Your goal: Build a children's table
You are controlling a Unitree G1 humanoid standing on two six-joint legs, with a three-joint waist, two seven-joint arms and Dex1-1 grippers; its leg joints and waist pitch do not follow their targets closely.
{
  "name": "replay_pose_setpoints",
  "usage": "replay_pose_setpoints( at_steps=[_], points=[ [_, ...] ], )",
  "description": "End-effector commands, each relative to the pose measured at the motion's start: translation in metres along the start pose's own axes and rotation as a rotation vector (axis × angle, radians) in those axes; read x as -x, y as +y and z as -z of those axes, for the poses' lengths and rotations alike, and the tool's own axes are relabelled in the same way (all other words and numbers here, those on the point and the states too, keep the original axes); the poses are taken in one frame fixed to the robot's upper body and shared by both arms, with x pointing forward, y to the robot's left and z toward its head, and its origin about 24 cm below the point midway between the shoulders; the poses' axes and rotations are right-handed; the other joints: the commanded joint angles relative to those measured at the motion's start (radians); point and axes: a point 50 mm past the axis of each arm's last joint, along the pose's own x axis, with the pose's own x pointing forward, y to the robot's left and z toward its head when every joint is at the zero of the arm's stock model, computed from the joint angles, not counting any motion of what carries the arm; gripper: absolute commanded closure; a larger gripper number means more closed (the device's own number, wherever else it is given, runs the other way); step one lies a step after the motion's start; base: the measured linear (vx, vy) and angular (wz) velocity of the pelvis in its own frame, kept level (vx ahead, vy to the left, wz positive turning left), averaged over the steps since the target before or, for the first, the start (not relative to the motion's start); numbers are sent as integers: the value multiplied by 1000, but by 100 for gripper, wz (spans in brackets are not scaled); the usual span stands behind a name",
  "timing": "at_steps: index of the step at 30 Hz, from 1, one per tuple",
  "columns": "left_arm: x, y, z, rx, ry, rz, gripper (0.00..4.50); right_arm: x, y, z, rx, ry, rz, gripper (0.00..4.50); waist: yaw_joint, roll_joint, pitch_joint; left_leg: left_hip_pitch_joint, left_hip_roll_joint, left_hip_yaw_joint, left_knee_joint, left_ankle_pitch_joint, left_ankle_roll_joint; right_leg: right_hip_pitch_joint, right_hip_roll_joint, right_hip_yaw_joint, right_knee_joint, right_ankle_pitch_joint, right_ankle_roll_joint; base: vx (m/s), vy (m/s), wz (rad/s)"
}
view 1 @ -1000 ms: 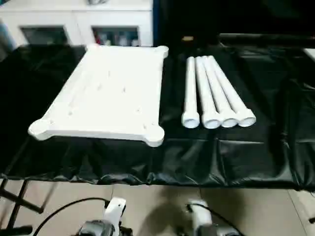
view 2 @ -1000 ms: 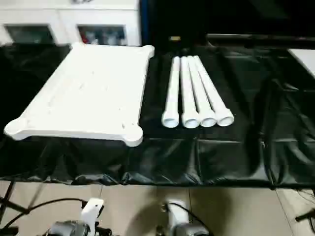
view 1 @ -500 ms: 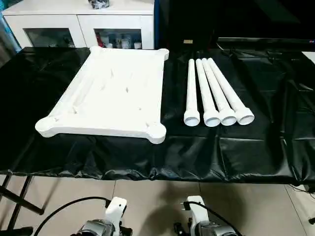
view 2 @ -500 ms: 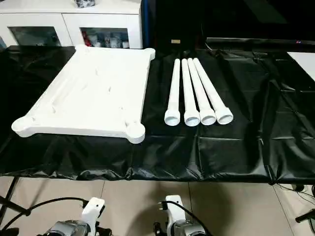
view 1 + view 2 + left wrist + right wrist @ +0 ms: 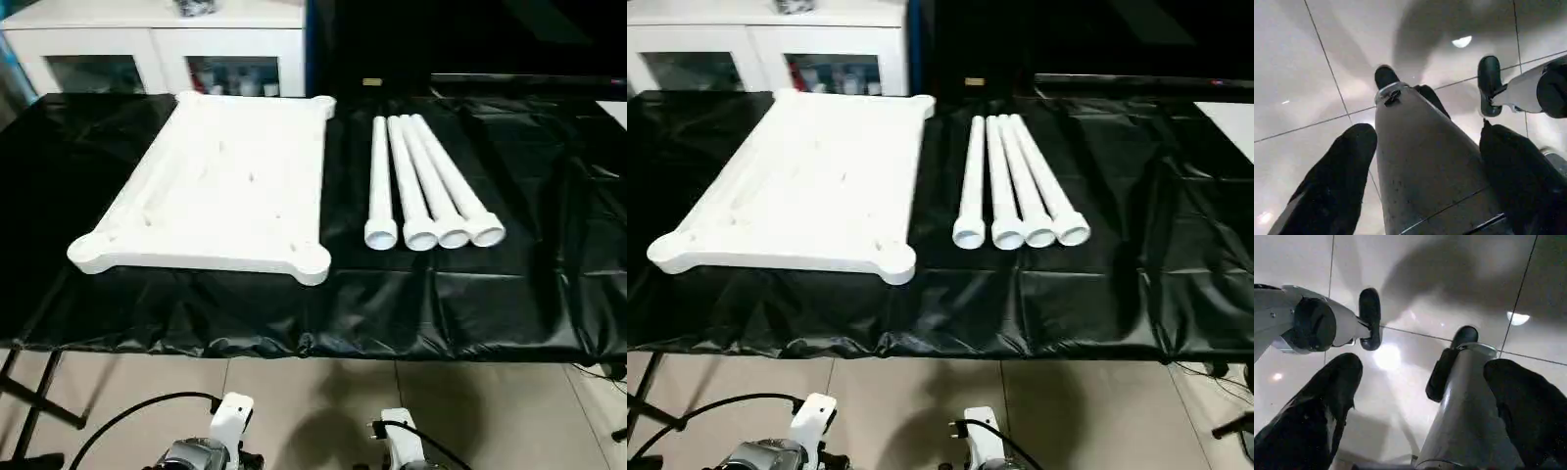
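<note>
Nothing started: tabletop mid-left, four legs centre-right, on bench. Left claw, right claw spread, empty. Next: reach leg.

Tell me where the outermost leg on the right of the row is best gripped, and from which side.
Probably mid-shaft on the rightmost leg, coming from above with the fingers across the tube. The four legs lie side by side, the right three touching, so only its right flank faces bare black cloth. Its flared near end is wider, so the slim shaft likely suits the jaws better. The right gripper, open, is on that side.
</note>
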Motion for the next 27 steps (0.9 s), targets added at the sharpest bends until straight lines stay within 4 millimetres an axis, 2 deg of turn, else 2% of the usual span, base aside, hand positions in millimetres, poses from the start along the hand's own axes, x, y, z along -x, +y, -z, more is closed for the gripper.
replay_pose_setpoints(
  at_steps=[1,2,3,4,5,6,7,8,9,10,11,12,13,14,15,16,17,18,19,20,21,22,23,24,25,26,27],
  points=[
    [-2,-2,12,0,43,4,69,0,0,-1,7,-15,5,0,3,-10,-56,-2,48,-26,-25,244,209,-1,-85,25,-28,709,-318,0,0,0],
    [-2,-2,12,5,41,4,69,0,0,0,7,-14,6,0,8,-9,-68,-5,47,-29,-11,325,242,-6,-81,19,-15,822,-322,0,0,0],
    [-2,-2,12,6,40,1,69,0,0,1,8,-14,7,0,13,-13,-79,-20,34,-28,12,429,283,-19,-69,9,4,999,-320,0,0,0],
    [-2,-2,12,5,40,-1,69,0,0,2,8,-14,7,0,19,-8,-77,-31,33,-26,15,398,292,-41,-70,-2,-2,996,-316,-57,-4,4],
    [-2,-1,12,4,40,-6,69,0,0,3,9,-13,8,0,19,-6,-69,-34,43,-24,1,195,277,-49,-86,-7,-27,768,-320,-87,2,4],
    [-2,-1,12,4,40,-6,69,0,0,3,10,-13,8,0,16,-6,-62,-30,51,-24,-14,35,258,-45,-93,-9,-44,571,-319,-87,2,4],
    [-1,0,12,7,39,-10,69,0,0,3,11,-14,10,0,12,0,-42,-14,65,-27,-41,-280,180,-40,-99,-11,-80,96,-305,-120,20,0],
    [-1,0,12,9,38,-12,69,0,0,3,12,-14,11,0,2,4,-9,31,70,-35,-52,-596,33,-59,-107,-14,-131,-427,-216,-160,41,-5],
    [-1,0,12,10,38,-12,69,0,-1,3,14,-14,12,0,-11,5,12,59,70,-48,-52,-733,-33,-75,-109,-31,-155,-647,-138,-160,41,-5],
    [-1,1,12,11,36,-13,69,0,-1,2,18,-15,13,0,-39,38,31,10,70,-66,-147,-967,-139,9,-54,-122,-121,-672,-37,-149,72,-19],
    [-1,1,12,13,35,-14,69,0,-1,2,18,-16,12,0,-6,42,14,-103,76,-38,-243,-1037,-151,137,-21,-94,109,-425,-77,-27,66,-21],
    [-1,1,12,13,35,-14,69,0,-1,2,18,-16,12,0,45,34,22,-153,60,18,-258,-1045,-158,150,17,-98,138,-298,-69,-27,66,-21],
    [-1,1,12,14,34,-16,69,0,-1,2,18,-17,11,0,49,32,-16,-89,23,93,-251,-806,-175,123,8,-52,109,-365,-87,-56,11,10],
    [-1,1,12,18,32,-18,69,0,-1,1,21,-17,11,0,23,-30,-42,11,41,69,-165,-577,-180,53,-79,-9,19,-583,-63,36,-157,26],
    [-1,2,12,22,30,-19,69,0,-1,1,22,-18,10,0,39,-48,-20,74,17,-65,62,-124,-43,-41,-226,85,-177,-690,-132,36,-157,26],
    [-1,2,12,27,28,-22,69,0,-1,0,20,-22,7,0,71,-41,-18,-68,-3,-82,47,101,45,108,-168,53,-130,-334,-169,177,-133,-7],
    [-1,2,12,33,21,-23,69,0,-1,-1,18,-33,-2,0,75,-21,-38,-8,42,-74,-16,248,52,73,-64,4,-41,144,-168,0,0,0],
    [-1,2,12,38,15,-21,69,0,-1,-2,16,-39,-7,0,57,-11,-53,41,69,-90,-13,304,86,46,-38,-6,-6,308,-179,0,0,0],
    [-1,2,10,54,-2,-18,69,0,0,-4,11,-52,-19,0,41,-4,-51,54,100,-114,-13,393,220,23,-52,-2,14,402,-203,0,0,0],
    [-1,1,4,62,-60,-11,69,0,3,-8,26,-79,-48,0,51,9,-59,52,99,-112,-4,404,274,24,-65,-1,15,412,-218,0,0,0],
    [1,2,-7,62,-152,12,69,0,9,-15,79,-119,-95,0,49,6,-45,20,84,-91,-7,328,312,31,-85,7,-6,406,-238,0,0,0],
    [2,2,-11,64,-191,26,69,1,12,-18,105,-138,-118,0,56,-13,-40,0,61,-67,-13,198,273,55,-93,4,-26,413,-234,0,0,0],
    [4,2,-15,56,-231,37,69,1,14,-20,123,-150,-134,0,59,-21,-40,1,57,-61,-22,92,221,60,-97,7,-35,403,-211,0,0,0],
    [6,2,-20,40,-283,45,69,1,16,-23,149,-166,-152,0,61,-17,-37,3,61,-62,-30,44,197,59,-98,6,-37,377,-206,0,0,0],
    [9,2,-26,3,-353,42,69,2,19,-25,184,-187,-185,0,60,-11,-36,8,72,-64,-45,-38,158,55,-93,5,-40,314,-203,0,0,0],
    [12,2,-30,-12,-413,53,69,3,21,-27,211,-206,-213,0,55,-16,-34,5,76,-65,-52,-67,146,58,-90,4,-41,293,-200,0,0,0],
    [17,1,-35,-20,-481,74,69,4,24,-28,242,-228,-244,0,56,-14,-33,6,80,-68,-60,-106,126,58,-87,3,-40,260,-199,0,0,0]
  ],
)
